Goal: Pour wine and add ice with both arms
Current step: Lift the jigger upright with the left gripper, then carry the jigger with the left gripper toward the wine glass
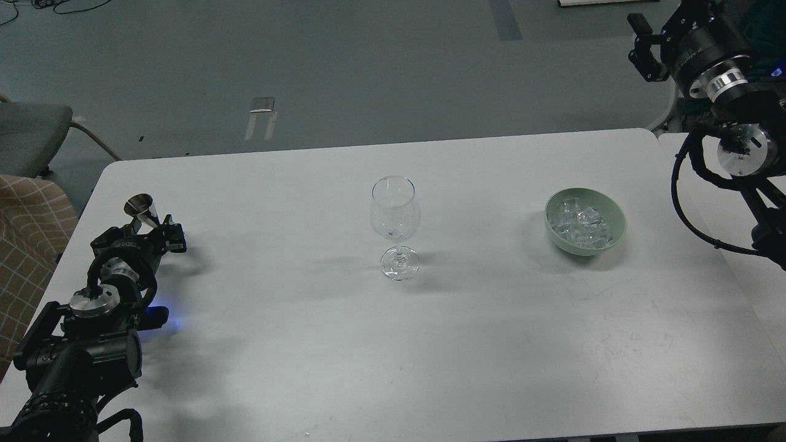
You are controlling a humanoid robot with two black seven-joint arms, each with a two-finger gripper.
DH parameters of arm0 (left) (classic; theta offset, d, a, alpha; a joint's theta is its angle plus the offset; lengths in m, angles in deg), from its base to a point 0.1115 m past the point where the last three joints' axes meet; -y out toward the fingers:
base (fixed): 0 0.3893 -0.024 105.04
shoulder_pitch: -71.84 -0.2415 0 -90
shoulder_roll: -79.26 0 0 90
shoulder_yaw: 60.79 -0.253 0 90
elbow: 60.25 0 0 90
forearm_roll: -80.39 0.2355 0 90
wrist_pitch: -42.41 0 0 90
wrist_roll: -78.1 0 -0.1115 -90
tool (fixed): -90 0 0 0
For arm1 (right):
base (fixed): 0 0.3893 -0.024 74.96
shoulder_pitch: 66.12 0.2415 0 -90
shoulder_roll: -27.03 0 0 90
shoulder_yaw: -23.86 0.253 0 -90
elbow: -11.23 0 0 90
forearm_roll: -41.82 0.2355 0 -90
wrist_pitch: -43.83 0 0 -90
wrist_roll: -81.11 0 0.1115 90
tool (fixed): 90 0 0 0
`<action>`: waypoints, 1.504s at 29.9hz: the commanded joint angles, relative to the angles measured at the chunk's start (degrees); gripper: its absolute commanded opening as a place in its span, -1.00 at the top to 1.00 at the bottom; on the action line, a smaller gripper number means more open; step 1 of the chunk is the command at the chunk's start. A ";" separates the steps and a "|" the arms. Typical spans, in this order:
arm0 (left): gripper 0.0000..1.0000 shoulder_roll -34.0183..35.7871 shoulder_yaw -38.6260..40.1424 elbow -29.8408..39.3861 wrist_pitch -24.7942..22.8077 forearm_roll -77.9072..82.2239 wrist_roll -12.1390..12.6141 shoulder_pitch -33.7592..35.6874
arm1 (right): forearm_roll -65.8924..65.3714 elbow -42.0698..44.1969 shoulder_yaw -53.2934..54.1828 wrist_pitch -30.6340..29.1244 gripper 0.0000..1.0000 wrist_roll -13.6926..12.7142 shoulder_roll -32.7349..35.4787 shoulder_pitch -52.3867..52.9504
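At the table's (307, 344) left edge, the left gripper (161, 232) brackets the metal jigger (142, 210), grip undeterminable, while the right gripper (645, 46), jaw state likewise unclear, waits raised off to the right of the ice (580, 224) bowl (614, 236), leaving the wine glass (395, 224) central for both.

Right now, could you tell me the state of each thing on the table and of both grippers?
wine glass: upright, mid-table, looks empty.
green bowl: upright, holds ice.
metal jigger: upright, at the left gripper; contents not visible.
left gripper: at the jigger; grip unclear.
right gripper: raised off the table; holds nothing, opening unclear.
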 commanded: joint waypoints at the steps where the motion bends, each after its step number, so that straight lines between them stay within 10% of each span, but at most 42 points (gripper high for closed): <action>1: 0.10 0.00 -0.01 -0.14 -0.08 0.03 -0.02 0.17 | 0.00 -0.01 -0.07 0.00 -1.00 -0.02 -0.09 0.00; 45: 1.00 -0.09 0.26 1.00 -5.26 -0.67 -0.90 1.13 | 0.00 0.08 -0.07 0.00 -1.00 0.16 -0.18 -0.09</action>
